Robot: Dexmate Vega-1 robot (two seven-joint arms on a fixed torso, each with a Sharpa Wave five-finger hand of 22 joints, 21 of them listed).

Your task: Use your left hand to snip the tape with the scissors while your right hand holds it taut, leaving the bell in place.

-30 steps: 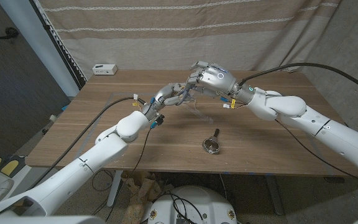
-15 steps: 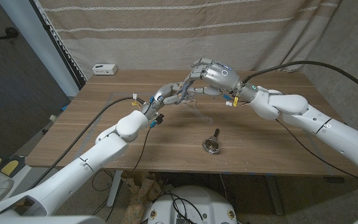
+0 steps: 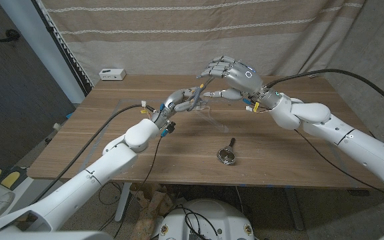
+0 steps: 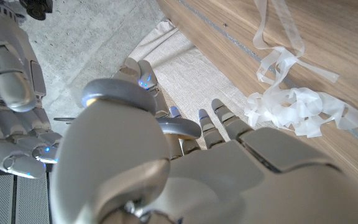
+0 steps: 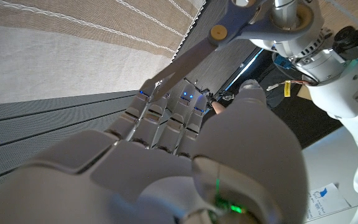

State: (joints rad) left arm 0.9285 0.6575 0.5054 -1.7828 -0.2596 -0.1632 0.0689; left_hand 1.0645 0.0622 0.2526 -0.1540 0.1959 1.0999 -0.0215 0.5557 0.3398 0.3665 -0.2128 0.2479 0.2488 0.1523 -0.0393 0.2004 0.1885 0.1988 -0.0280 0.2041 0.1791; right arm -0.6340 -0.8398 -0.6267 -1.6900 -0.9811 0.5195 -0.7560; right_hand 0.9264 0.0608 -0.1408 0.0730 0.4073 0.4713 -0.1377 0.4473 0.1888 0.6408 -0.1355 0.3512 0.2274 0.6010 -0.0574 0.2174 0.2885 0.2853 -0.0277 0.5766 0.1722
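My left hand (image 3: 179,101) is raised over the far middle of the table and grips grey scissors (image 3: 196,97). Their blades (image 5: 197,50) point at my right hand (image 3: 232,77) and look closed. My right hand hovers higher, just right of the scissor tips, its thumb held apart from its fingers (image 5: 185,94). I cannot make out tape between them. A heap of clear tape (image 4: 297,109) lies on the wood under the hands, faint in the head view (image 3: 213,117). The metal bell (image 3: 227,155) lies nearer the front edge, apart from both hands.
A small white box (image 3: 112,73) sits at the wooden table's (image 3: 99,143) back left corner. A striped curtain (image 3: 179,27) hangs close behind the table. Black cables (image 3: 325,71) trail from both forearms above the tabletop.
My right hand has risen and drawn back to the right, away from the scissor tips, and its fingers have spread somewhat. My left hand with the scissors has barely moved.
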